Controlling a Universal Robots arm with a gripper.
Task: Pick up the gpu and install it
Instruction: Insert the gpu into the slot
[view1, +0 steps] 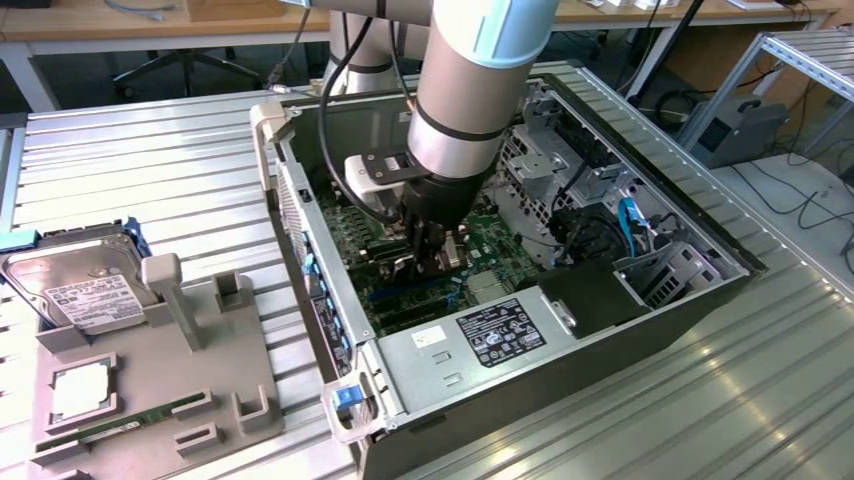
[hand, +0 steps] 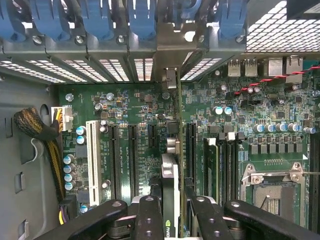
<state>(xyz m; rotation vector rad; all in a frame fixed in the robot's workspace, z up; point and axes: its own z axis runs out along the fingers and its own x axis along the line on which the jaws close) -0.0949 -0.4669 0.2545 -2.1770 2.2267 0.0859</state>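
Inside the open computer case (view1: 694, 290), the fingers (hand: 172, 210) pinch the gpu (hand: 170, 180) edge-on above the motherboard (hand: 135, 150); any misalignment with its slot could jam or bend the card.

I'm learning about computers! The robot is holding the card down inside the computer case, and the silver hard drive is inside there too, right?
Not quite. The gripper does hold the gpu inside the computer case, but the exterior view shows the hard drive outside, standing in the grey holder.
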